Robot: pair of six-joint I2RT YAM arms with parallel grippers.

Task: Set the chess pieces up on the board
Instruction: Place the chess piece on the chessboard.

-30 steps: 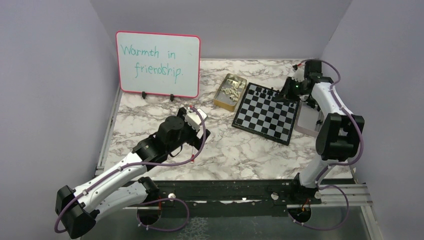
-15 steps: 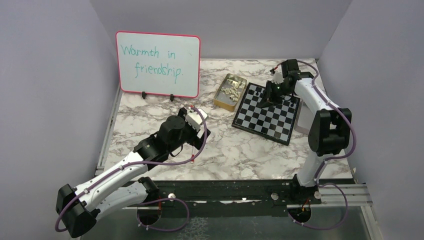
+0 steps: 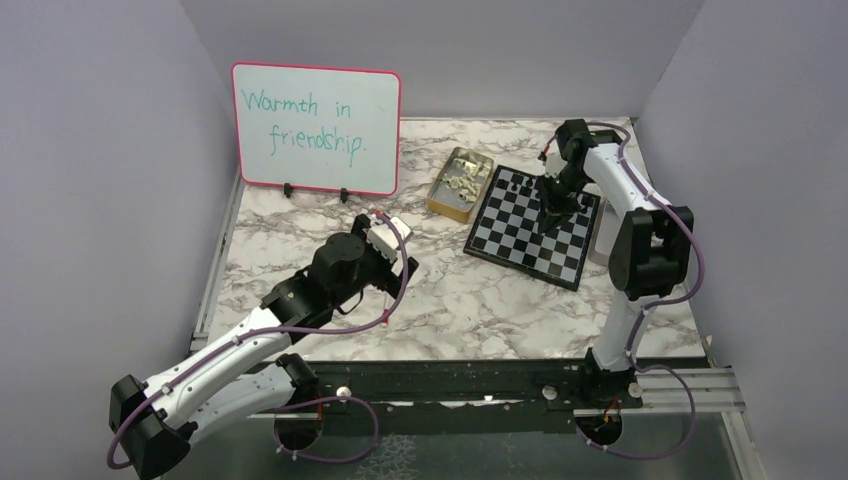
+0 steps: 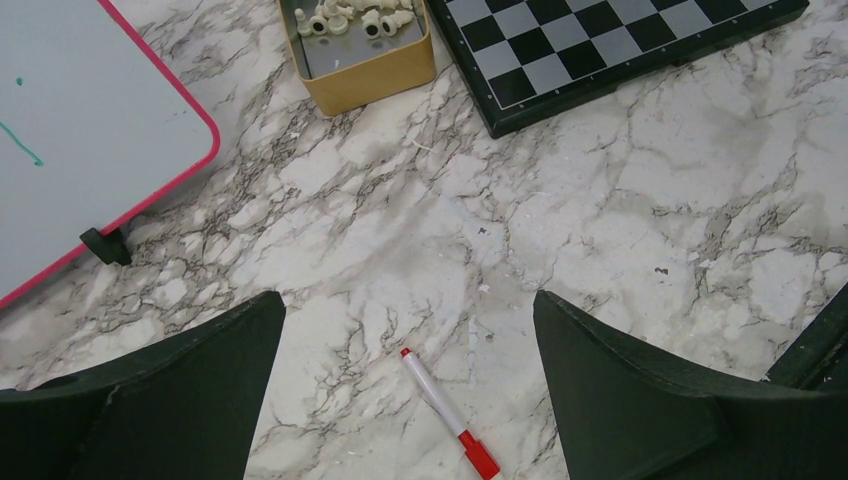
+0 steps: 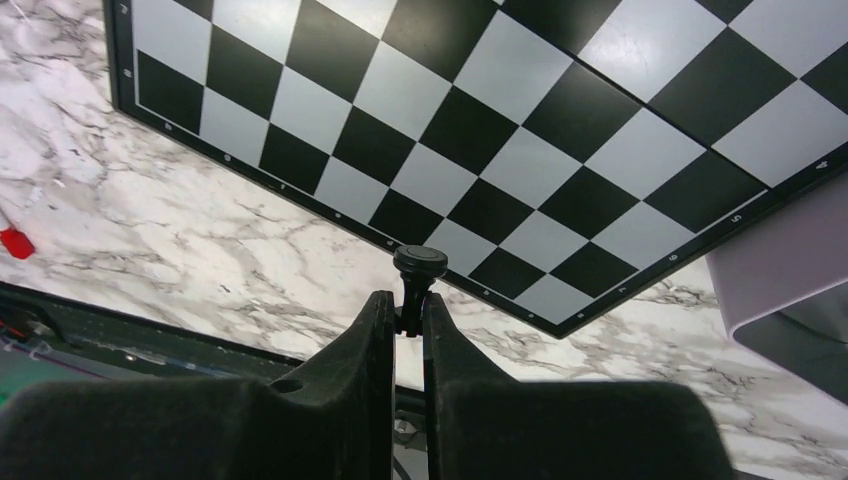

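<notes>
Over the board's (image 3: pixel 533 226) middle: right gripper (image 5: pixel 407 310) pinched narrow on a glossy black piece (image 5: pixel 420 262), its round base past the fingertips, stem in line with them. Board black-and-silver, lying skewed on the worktop (image 3: pixel 470 300). Cream pieces (image 3: pixel 463 170) in tin (image 3: pixel 448 205). Whiteboard (image 3: pixel 316 128): "Warmth in friendship." Left gripper (image 4: pixel 407 300) wide.

A: What surrounds the workspace?

B: 3 plain lavender walls (image 3: pixel 90 150) close it in at the left, back and right. The light is soft and even.

A: And the surface?

B: A table (image 3: pixel 480 300) patterned like white marble with grey veins. At the back left, a pink-framed whiteboard (image 3: pixel 315 125) stands on 2 small black feet, with "Warmth in friendship." in green handwriting. A red-and-white marker pen (image 4: pixel 448 412) lies on the marble. A black metal rail (image 3: pixel 450 385) runs along the near edge.
</notes>
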